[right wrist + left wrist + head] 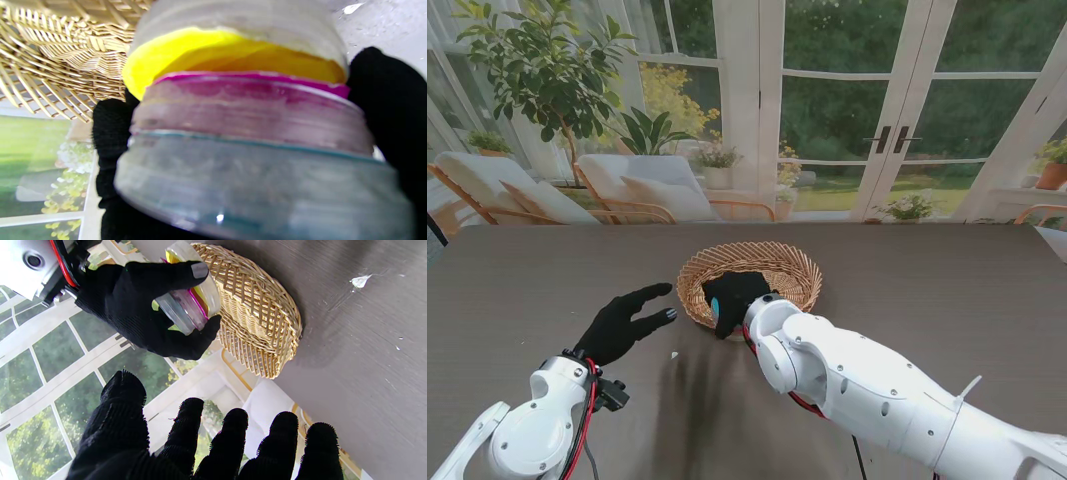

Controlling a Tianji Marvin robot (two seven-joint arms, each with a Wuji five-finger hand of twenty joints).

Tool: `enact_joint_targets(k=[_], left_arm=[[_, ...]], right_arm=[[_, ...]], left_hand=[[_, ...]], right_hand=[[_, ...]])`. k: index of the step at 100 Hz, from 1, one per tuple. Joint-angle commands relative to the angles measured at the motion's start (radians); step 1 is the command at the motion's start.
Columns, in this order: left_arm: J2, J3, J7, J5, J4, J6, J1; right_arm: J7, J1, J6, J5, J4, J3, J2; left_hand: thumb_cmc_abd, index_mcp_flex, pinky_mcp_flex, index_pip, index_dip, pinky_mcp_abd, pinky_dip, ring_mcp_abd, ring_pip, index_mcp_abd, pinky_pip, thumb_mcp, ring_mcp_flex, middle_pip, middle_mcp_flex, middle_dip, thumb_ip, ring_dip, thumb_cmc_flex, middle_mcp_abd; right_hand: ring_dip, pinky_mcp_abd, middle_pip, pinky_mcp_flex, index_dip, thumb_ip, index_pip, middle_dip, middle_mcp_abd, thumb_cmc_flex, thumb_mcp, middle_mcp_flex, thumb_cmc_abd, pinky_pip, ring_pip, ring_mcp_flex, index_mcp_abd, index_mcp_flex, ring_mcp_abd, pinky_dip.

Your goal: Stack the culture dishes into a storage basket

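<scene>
My right hand [732, 298] in its black glove is shut on a stack of three culture dishes [188, 305], yellow, magenta and teal-grey, held over the near rim of the wicker basket [787, 268]. The stack [247, 133] fills the right wrist view, with the basket weave [60, 50] behind it. From the stand only a teal edge of the stack [715, 307] shows under the glove. My left hand [622, 325] hovers open, fingers spread, to the left of the basket and holding nothing. In the left wrist view its fingertips [233, 426] point toward the basket [263, 326].
A small white scrap [674, 354] lies on the dark table [947, 290] between my two arms. Beyond the table's far edge stand garden chairs, plants and glass doors.
</scene>
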Motion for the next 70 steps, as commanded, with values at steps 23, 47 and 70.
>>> enact_joint_targets(k=[23,47,70], left_arm=[[-0.002,0.011,-0.035,0.006,0.004,0.035,-0.014],[0.0,0.033,-0.046,0.004,0.025,0.065,-0.052],[0.004,0.035,-0.069,0.015,0.024,0.102,-0.082]], right_arm=[[-0.027,0.076,0.009,0.057,0.104,-0.039,-0.064],[-0.057,0.145,-0.003,0.118,0.224,-0.074,-0.123],[-0.09,0.196,-0.035,0.167,0.352,-0.097,-0.179]], left_hand=[[0.041,0.002,-0.003,0.001,-0.001,0.015,0.003,0.009,-0.012,-0.011,-0.027,-0.022,-0.033,-0.013,-0.006,-0.006,0.002,0.01,0.03,0.0],[0.043,0.004,-0.004,0.002,-0.001,0.016,0.003,0.008,-0.012,-0.012,-0.027,-0.022,-0.033,-0.012,-0.006,-0.006,0.002,0.01,0.029,0.0],[0.043,-0.004,-0.004,-0.001,-0.002,0.015,0.004,0.008,-0.012,-0.013,-0.027,-0.022,-0.033,-0.013,-0.008,-0.006,0.002,0.01,0.03,-0.002]], right_hand=[[0.017,-0.118,0.091,0.334,0.011,0.052,0.14,0.07,-0.071,0.298,0.201,0.076,0.091,0.026,0.092,0.163,0.001,0.078,-0.275,0.009],[0.017,-0.12,0.09,0.333,0.011,0.052,0.138,0.07,-0.071,0.297,0.2,0.072,0.094,0.025,0.092,0.163,0.0,0.077,-0.276,0.01],[0.02,-0.121,0.09,0.332,0.011,0.054,0.136,0.069,-0.071,0.295,0.199,0.073,0.096,0.024,0.096,0.16,0.0,0.077,-0.276,0.011]])
